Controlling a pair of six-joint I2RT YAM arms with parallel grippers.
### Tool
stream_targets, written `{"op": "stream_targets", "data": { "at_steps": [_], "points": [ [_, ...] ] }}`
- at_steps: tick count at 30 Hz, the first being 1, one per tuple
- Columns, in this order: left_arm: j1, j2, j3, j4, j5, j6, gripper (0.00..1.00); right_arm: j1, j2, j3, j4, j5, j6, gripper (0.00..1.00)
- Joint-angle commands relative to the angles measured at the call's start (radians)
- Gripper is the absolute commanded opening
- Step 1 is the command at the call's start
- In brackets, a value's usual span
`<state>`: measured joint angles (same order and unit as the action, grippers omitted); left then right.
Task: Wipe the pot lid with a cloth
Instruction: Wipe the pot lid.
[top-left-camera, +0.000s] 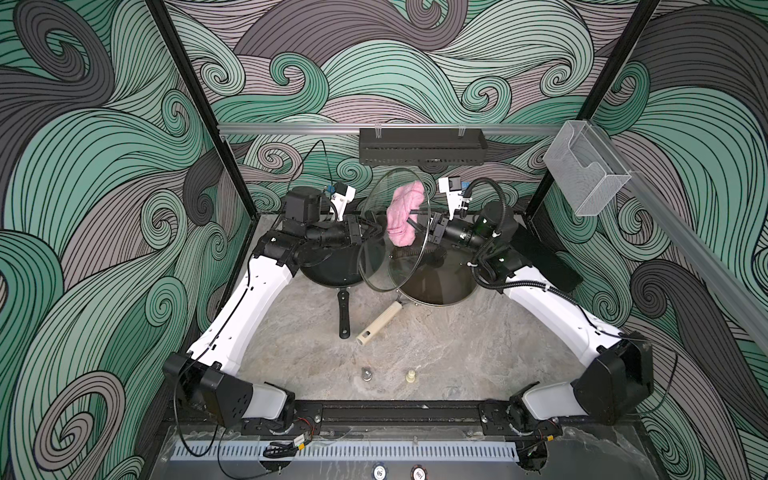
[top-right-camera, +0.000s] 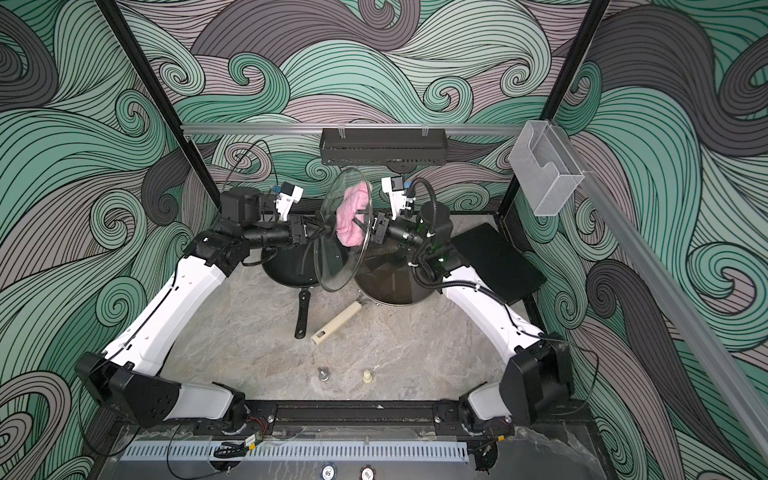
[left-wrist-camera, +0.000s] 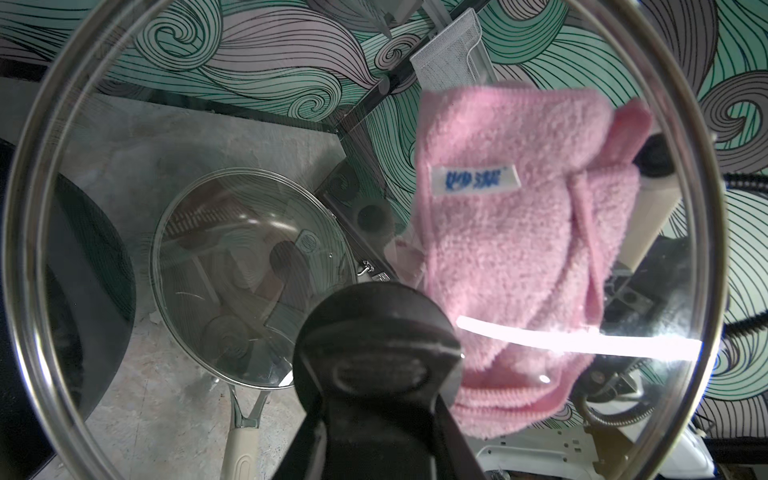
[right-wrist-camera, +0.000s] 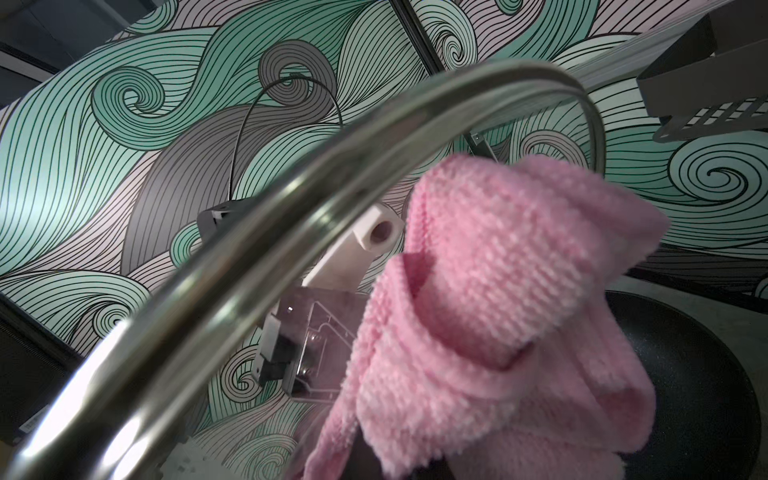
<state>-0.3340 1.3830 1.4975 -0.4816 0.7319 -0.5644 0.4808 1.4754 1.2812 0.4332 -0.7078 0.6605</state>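
A glass pot lid (top-left-camera: 376, 266) (top-right-camera: 332, 266) with a steel rim stands on edge in the air above the pans. My left gripper (top-left-camera: 369, 225) (top-right-camera: 320, 227) (left-wrist-camera: 378, 399) is shut on the lid's black knob (left-wrist-camera: 374, 332). The pink cloth (top-left-camera: 399, 220) (top-right-camera: 351, 216), bunched up with its blue-printed tag (left-wrist-camera: 473, 179) showing, lies against the lid's far face. My right gripper (top-left-camera: 415, 219) (top-right-camera: 365, 218) is shut on the cloth (right-wrist-camera: 498, 311) from the other side of the lid. The cloth covers its fingertips. The lid's rim (right-wrist-camera: 291, 199) crosses the right wrist view.
Below the lid sit a black frying pan (top-left-camera: 328, 274) and a steel pan (top-left-camera: 436, 286) with its own glass lid and a cream handle (top-left-camera: 378, 324). A black mat (top-left-camera: 552, 257) lies at the right. Two small knobs (top-left-camera: 366, 373) (top-left-camera: 410, 376) stand near the front.
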Motion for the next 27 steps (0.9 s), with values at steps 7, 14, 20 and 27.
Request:
{"op": "stream_targets", "data": {
  "at_steps": [7, 14, 20, 27],
  "points": [
    [-0.002, -0.107, 0.031, 0.115, 0.211, -0.006, 0.0, -0.007, 0.207, 0.185, 0.079, -0.014, 0.0, 0.0],
    [-0.002, -0.134, 0.068, 0.138, 0.215, -0.031, 0.0, 0.0, 0.335, 0.234, 0.132, -0.025, 0.066, 0.0],
    [-0.002, -0.128, 0.109, 0.171, 0.162, -0.05, 0.0, 0.034, 0.343, 0.177, 0.175, -0.032, 0.096, 0.0],
    [-0.001, -0.091, 0.142, 0.2, 0.045, -0.054, 0.0, 0.087, 0.275, 0.054, 0.233, -0.042, 0.137, 0.0]
  ]
}}
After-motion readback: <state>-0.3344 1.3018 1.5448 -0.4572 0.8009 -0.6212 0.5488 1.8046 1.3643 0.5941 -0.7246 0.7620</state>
